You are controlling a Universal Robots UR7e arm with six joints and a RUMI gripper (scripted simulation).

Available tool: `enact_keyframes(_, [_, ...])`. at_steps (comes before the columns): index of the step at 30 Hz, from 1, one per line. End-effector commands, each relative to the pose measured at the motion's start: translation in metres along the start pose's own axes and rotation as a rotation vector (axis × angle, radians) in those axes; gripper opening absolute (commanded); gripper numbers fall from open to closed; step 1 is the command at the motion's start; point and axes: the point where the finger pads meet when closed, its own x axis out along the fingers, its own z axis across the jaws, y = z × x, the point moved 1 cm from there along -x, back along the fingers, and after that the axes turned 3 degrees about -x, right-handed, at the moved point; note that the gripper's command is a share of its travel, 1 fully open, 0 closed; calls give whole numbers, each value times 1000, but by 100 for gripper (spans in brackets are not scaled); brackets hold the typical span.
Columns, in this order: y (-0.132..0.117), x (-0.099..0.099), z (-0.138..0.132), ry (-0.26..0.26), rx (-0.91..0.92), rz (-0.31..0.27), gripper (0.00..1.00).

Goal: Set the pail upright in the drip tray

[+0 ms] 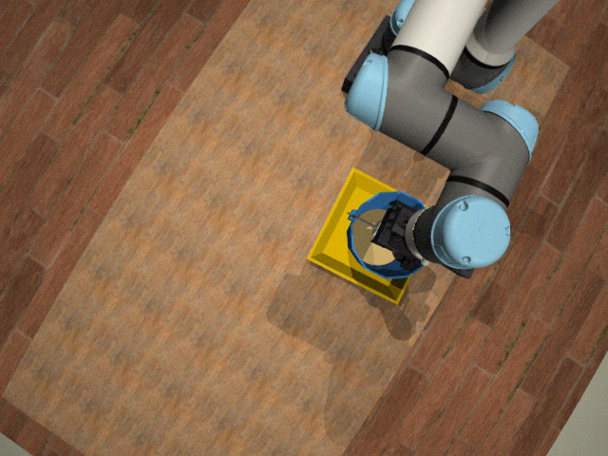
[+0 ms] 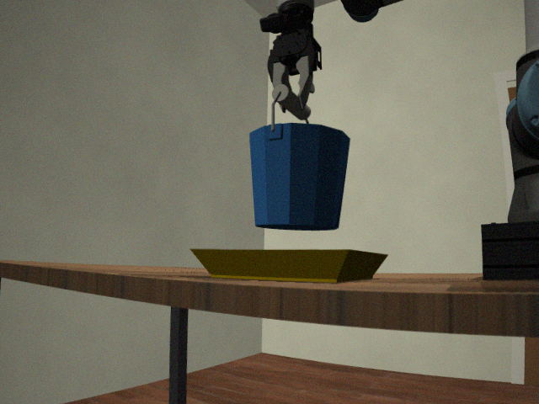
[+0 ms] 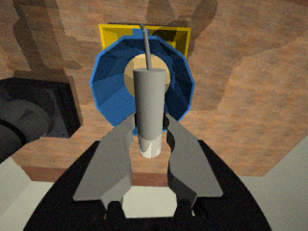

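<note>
A blue pail (image 1: 360,245) (image 2: 299,173) (image 3: 108,91) hangs upright in the air by its grey wire handle (image 2: 273,114) (image 3: 146,48). My gripper (image 2: 290,98) (image 3: 149,113) (image 1: 380,230) is shut on the handle's grey cylindrical grip (image 3: 148,106). The pail's base is a short way above the yellow drip tray (image 1: 333,225) (image 2: 283,263) (image 3: 110,33), roughly over it. The tray sits on the wooden table (image 1: 196,245) (image 2: 304,304). In the wrist view the pail hides most of the tray.
The arm's black base block (image 2: 509,250) (image 3: 48,111) stands on the table to the right of the tray. The arm's links (image 1: 442,123) reach over the tray's far side. The table edge runs close to the tray on the arm's side.
</note>
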Motion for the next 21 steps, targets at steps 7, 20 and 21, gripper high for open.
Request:
enact_keyframes(7, [1, -3, 2, -8, -1, -1, 0])
enact_keyframes(20, [1, 2, 0, -4, -1, 0, 0])
enact_keyframes(21, [1, 2, 0, -4, -1, 0, 0])
